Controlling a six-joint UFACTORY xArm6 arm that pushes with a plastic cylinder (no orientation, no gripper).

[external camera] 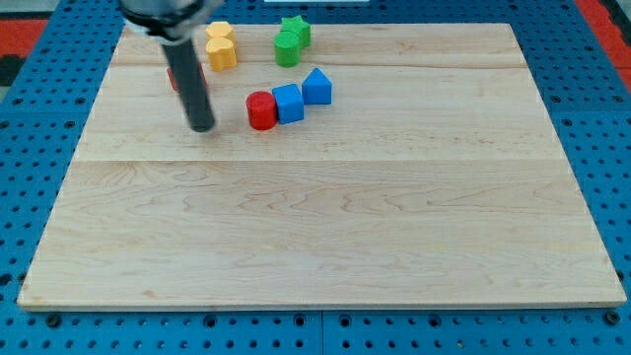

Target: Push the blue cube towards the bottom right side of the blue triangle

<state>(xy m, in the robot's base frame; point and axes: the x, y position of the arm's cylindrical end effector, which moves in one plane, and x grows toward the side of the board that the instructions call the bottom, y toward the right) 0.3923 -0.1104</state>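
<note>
The wooden board (325,227) is mostly bare. Near its top edge, left of centre, the blue triangle (316,86), blue cube (289,103) and red cylinder (261,110) sit in a touching row. My tip (202,127), a bare rod with no jaws, stands left of the cylinder, so the cube lies to its right, behind that red block.

A single camera covers the scene. It sits above the wooden board (315,197) at the view's bottom edge and looks down at a slant toward the far edge, so the board narrows toward the view's top. The board nearly fills the frame; the blue perforated table (611,118) shows around it. The rod enters from the top edge, its upper part cropped.
</note>
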